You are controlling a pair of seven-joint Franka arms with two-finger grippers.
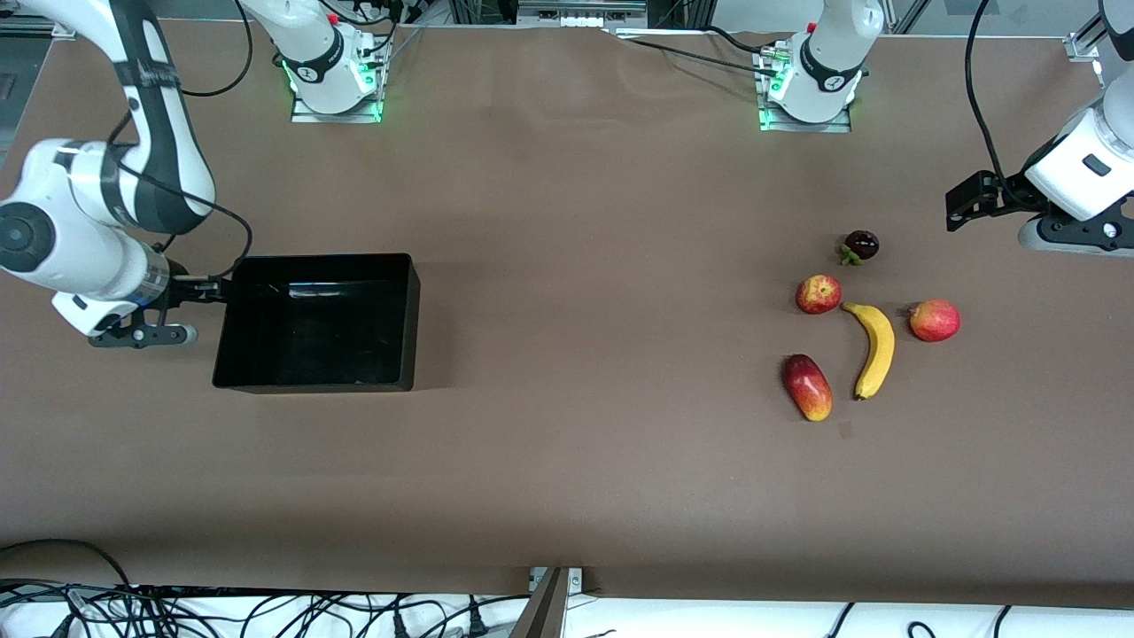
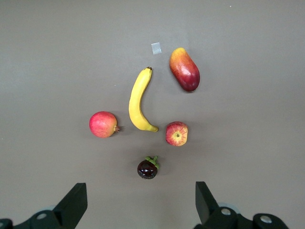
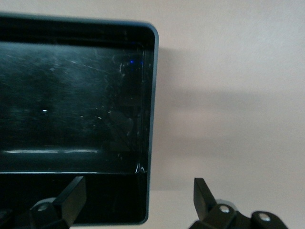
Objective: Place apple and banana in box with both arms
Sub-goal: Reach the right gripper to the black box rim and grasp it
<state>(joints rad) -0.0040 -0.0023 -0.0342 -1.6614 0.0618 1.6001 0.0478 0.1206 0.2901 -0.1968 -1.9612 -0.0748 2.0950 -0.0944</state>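
Yellow and curved, the banana (image 1: 874, 349) lies on the brown table (image 1: 567, 443) toward the left arm's end, dark at both tips. The apple (image 1: 818, 293), small, red with pale yellow blotches, sits just beside the banana's farther tip, apart from it. An oblong red-and-yellow fruit (image 1: 807, 387) lies beside the banana toward the table's middle, a round red-orange fruit (image 1: 935, 320) at its outer flank, and a dark purple fruit (image 1: 861, 245) farther from the camera; none touch. The black glossy box (image 1: 317, 321) stands open near the right arm's end, apparently holding nothing. Bare table separates box and fruit. The left gripper (image 2: 140, 205) hangs released above the table near the fruit; the right gripper (image 3: 138, 200) hangs released over the box's outer wall.
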